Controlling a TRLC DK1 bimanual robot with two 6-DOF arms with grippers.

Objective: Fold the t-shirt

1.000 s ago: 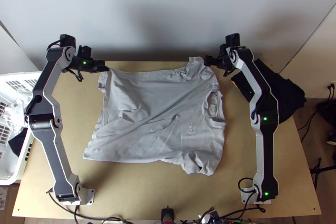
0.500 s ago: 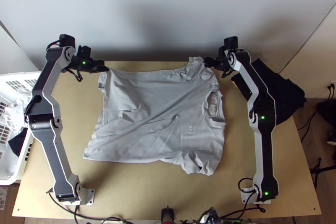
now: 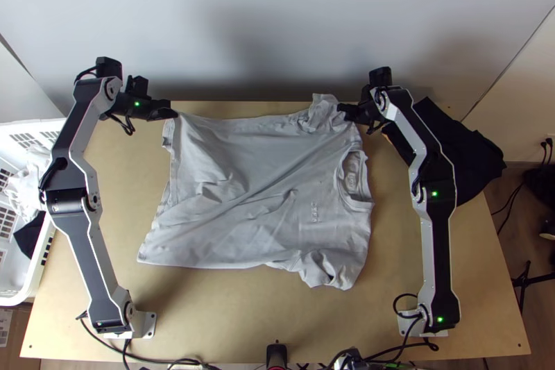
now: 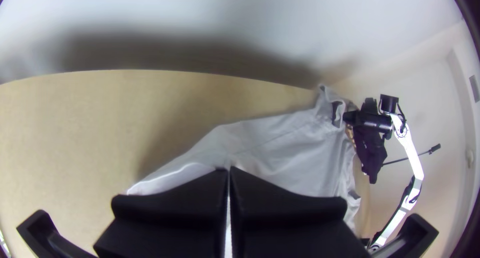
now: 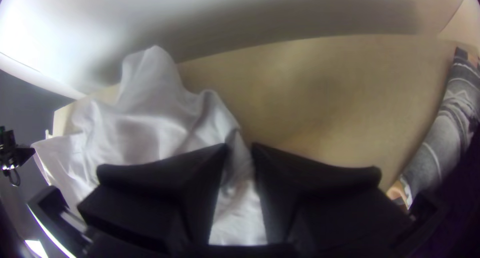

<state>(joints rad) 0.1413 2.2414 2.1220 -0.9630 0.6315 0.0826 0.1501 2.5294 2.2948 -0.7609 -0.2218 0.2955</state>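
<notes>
T-shirt (image 3: 263, 189) pinched in my left gripper (image 3: 175, 114); my right gripper (image 3: 341, 108) stands slightly open at the sleeve (image 3: 321, 117), its wrist view adding striped cloth (image 5: 452, 107). Bench (image 3: 229, 311) beneath, wall (image 3: 277, 16) beyond.

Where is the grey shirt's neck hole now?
In the top view, the neck hole is at the right end of the shirt, facing the right arm, below the right gripper.
</notes>
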